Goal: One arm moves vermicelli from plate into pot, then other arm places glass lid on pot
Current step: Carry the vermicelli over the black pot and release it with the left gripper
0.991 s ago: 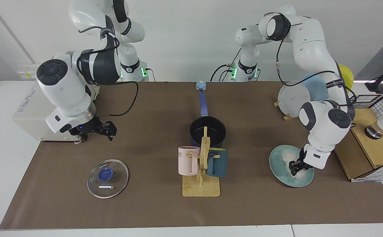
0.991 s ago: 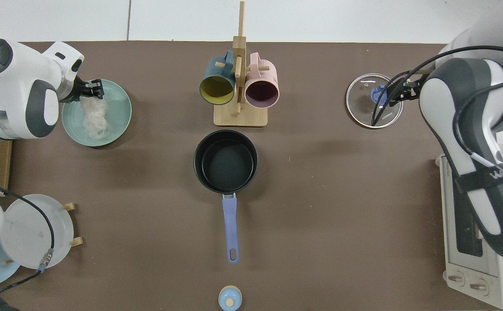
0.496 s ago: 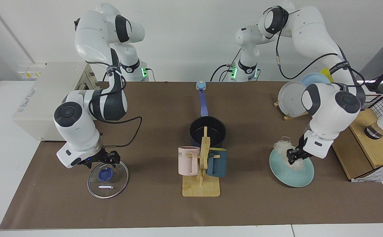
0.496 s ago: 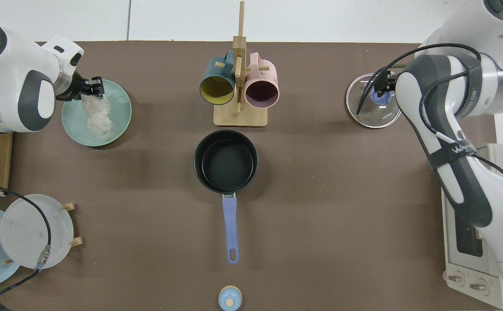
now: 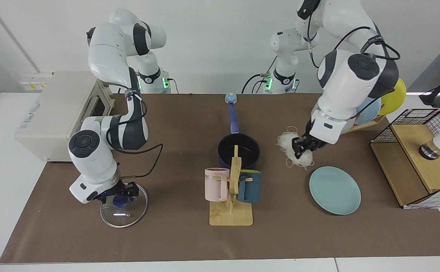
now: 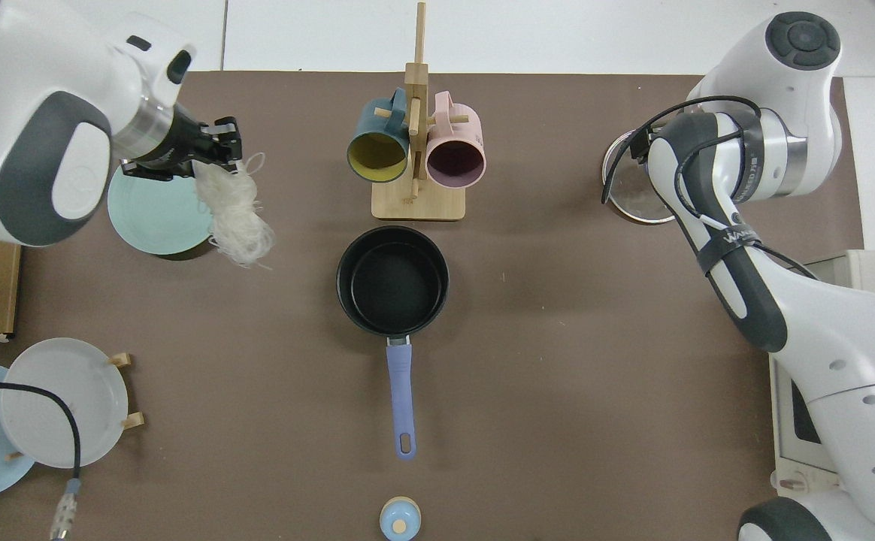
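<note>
- Two arms worked one brown worktop; writing on the toaster oven was unreadable.
- The plate now lay bare.
- The pot was still empty.
- The right end effector had dropped onto the glass lid; grip unclear.
- The left end effector had lifted the vermicelli, clamped, halfway to the pot.

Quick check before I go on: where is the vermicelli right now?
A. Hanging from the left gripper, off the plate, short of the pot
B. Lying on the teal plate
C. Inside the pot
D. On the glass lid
A. The vermicelli hangs from the left gripper, the teal plate is bare and the pot holds nothing.
</note>
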